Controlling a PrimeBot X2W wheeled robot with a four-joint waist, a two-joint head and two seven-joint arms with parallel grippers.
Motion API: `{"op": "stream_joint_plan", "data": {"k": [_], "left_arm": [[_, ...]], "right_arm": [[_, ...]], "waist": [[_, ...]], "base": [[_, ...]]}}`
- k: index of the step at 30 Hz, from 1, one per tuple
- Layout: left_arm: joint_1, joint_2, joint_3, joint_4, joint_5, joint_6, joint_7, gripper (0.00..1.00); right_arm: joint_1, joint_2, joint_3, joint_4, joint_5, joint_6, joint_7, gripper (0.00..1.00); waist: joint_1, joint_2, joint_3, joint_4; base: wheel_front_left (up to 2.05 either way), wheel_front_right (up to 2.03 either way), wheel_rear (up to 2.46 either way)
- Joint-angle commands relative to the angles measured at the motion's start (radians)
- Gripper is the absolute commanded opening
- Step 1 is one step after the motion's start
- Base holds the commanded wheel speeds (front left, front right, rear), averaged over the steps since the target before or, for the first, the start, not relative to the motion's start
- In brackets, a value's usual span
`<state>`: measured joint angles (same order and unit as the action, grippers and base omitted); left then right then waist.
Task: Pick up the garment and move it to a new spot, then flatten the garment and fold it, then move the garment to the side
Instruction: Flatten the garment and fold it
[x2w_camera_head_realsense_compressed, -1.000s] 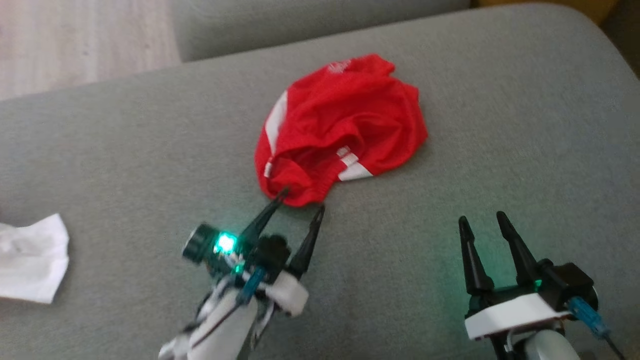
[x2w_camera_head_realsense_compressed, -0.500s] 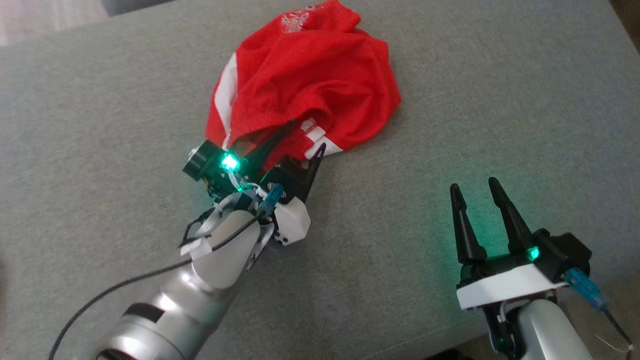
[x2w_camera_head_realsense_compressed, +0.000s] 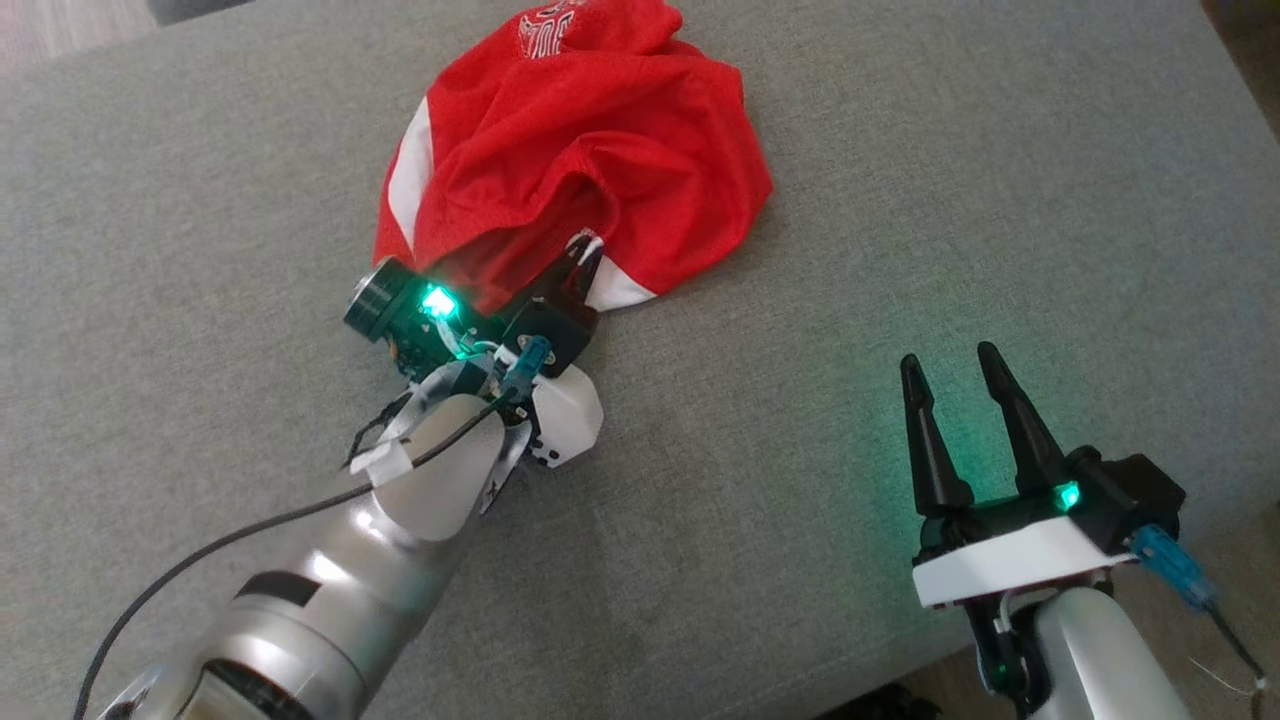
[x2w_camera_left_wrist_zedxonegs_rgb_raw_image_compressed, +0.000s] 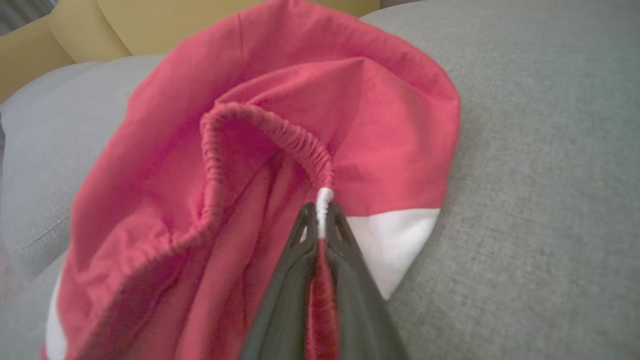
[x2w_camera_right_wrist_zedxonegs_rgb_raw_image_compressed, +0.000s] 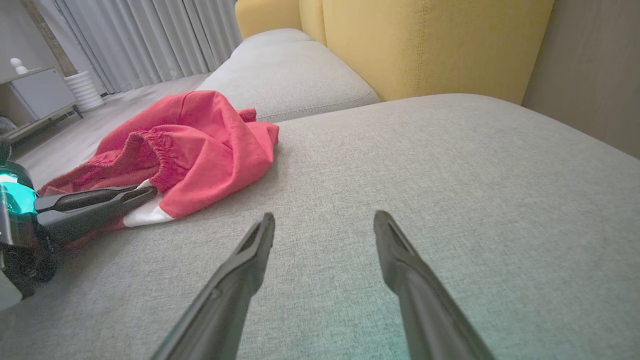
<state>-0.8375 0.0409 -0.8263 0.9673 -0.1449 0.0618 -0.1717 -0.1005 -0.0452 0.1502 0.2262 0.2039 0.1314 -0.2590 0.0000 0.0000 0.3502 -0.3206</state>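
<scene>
My left gripper (x2w_camera_left_wrist_zedxonegs_rgb_raw_image_compressed: 320, 216) pinches the gathered elastic edge of a crumpled red garment (x2w_camera_left_wrist_zedxonegs_rgb_raw_image_compressed: 280, 100) with a white panel. The garment lies on a grey sofa cushion (x2w_camera_left_wrist_zedxonegs_rgb_raw_image_compressed: 540, 150), with yellow cushions (x2w_camera_left_wrist_zedxonegs_rgb_raw_image_compressed: 75, 35) behind.

grey sofa cushion (x2w_camera_head_realsense_compressed: 900, 200), crumpled red garment (x2w_camera_head_realsense_compressed: 600, 130) lying on it

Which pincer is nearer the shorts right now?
Left. The left pincer is shut on the shorts at their near edge. The right pincer is open above the sofa, apart from them, to their right.
</scene>
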Motion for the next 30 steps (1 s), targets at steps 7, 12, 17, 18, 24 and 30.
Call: {"op": "stream_joint_plan", "data": {"k": [7, 12, 17, 18, 24, 30], "left_arm": [[-0.037, 0.009, 0.014, -0.151, -0.216, -0.074, -0.049, 0.0], [-0.078, 0.009, 0.031, -0.351, -0.416, -0.079, -0.054, 0.0], [-0.097, 0.009, 0.096, -0.56, -0.592, -0.051, -0.036, 0.0], [-0.093, 0.015, 0.116, -0.594, -0.61, -0.04, -0.03, 0.0], [-0.001, 0.127, 0.183, -0.717, -0.665, 0.018, 0.036, 0.0], [0.177, 0.266, 0.218, -0.709, -0.69, 0.062, 0.057, 0.0]], "right_arm": [[0.0, -0.005, 0.018, -0.014, -0.002, -0.001, -0.003, 1.0], [0.022, -0.005, 0.03, -0.002, -0.01, -0.001, -0.003, 1.0], [0.049, -0.005, 0.013, 0.0, -0.019, -0.001, -0.003, 1.0], [0.053, -0.005, 0.012, -0.001, -0.02, -0.001, -0.003, 1.0], [0.064, -0.005, 0.008, -0.004, -0.021, -0.001, -0.003, 1.0], [0.063, -0.005, 0.029, 0.014, -0.006, -0.001, -0.003, 1.0]], "waist": [[0.0, 0.0, -0.055, 0.038], [0.0, 0.0, -0.123, 0.066], [0.0, 0.0, -0.188, 0.125], [0.0, 0.0, -0.197, 0.138], [0.0, 0.0, -0.218, 0.209], [0.0, 0.0, -0.201, 0.262]], "base": [[0.0, 0.0, 0.0], [0.0, 0.0, 0.0], [0.0, 0.0, 0.0], [0.0, 0.0, 0.0], [0.0, 0.0, 0.0], [0.0, 0.0, 0.0]]}}
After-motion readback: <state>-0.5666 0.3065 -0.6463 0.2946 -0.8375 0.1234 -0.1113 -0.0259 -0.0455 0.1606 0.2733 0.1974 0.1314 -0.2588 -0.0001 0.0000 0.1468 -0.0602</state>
